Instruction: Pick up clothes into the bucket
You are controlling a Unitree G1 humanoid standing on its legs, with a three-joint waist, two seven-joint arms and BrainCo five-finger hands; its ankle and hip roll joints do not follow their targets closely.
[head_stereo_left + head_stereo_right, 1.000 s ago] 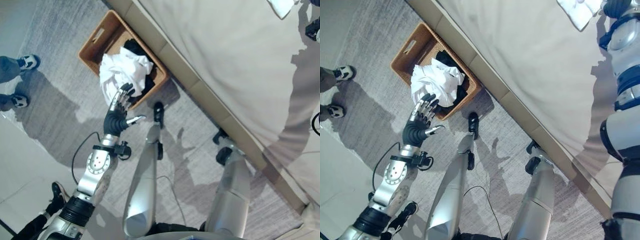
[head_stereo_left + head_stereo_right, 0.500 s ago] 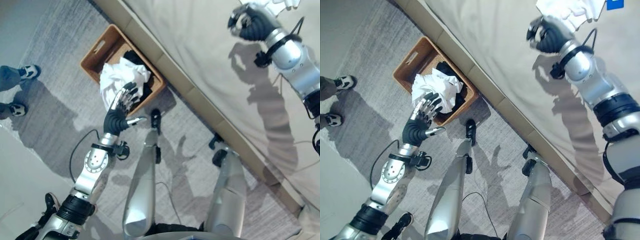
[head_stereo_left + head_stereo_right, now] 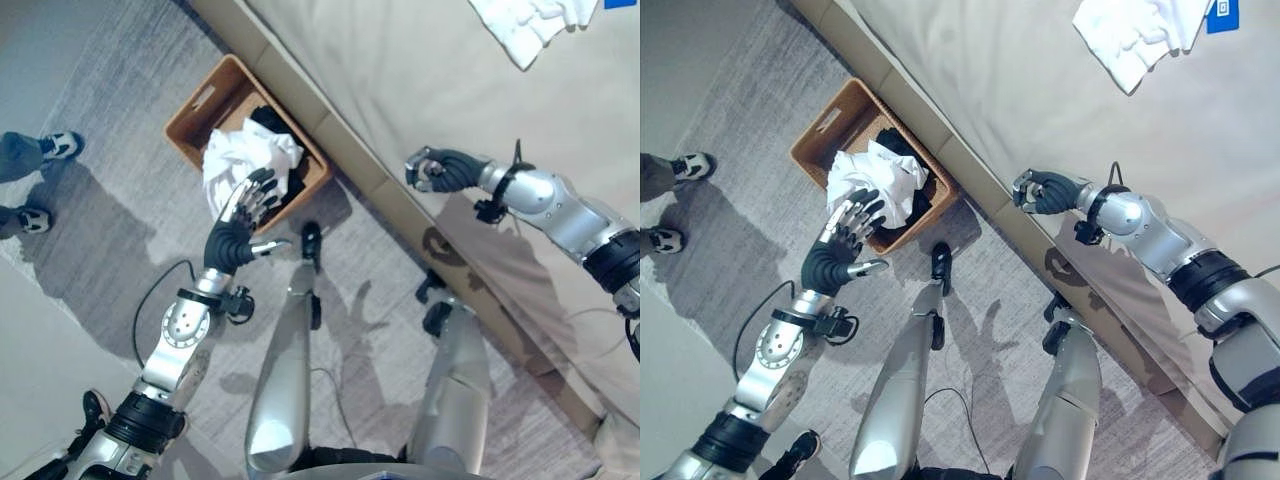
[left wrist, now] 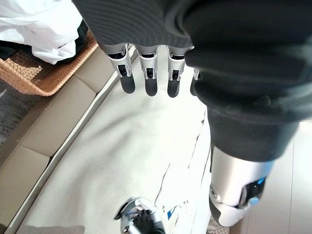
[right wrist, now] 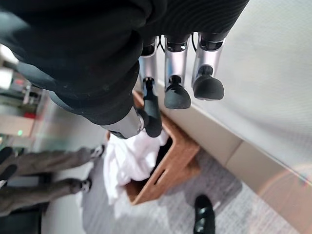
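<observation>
A brown wicker basket (image 3: 190,108) stands on the grey carpet against the bed's side. A crumpled white garment (image 3: 240,160) lies in it on top of dark clothing (image 3: 272,122). My left hand (image 3: 238,218) hovers just in front of the basket, open, its fingers (image 4: 146,73) straight and holding nothing. My right hand (image 3: 436,170) hangs over the bed near its edge, curled into a fist around nothing; its bent fingers (image 5: 176,78) point toward the basket (image 5: 168,165). Another white garment (image 3: 1130,35) lies far back on the bed.
The beige bed (image 3: 400,70) runs diagonally across the view, its padded side (image 3: 350,150) beside the basket. A person's shoes (image 3: 55,145) and trouser legs (image 5: 39,170) are on the carpet to the left. A blue object (image 3: 1221,15) lies by the far garment.
My right hand has drawn back from the white garment on the bed toward the bed's near edge, still curled and holding nothing. The left hand has hardly moved.
</observation>
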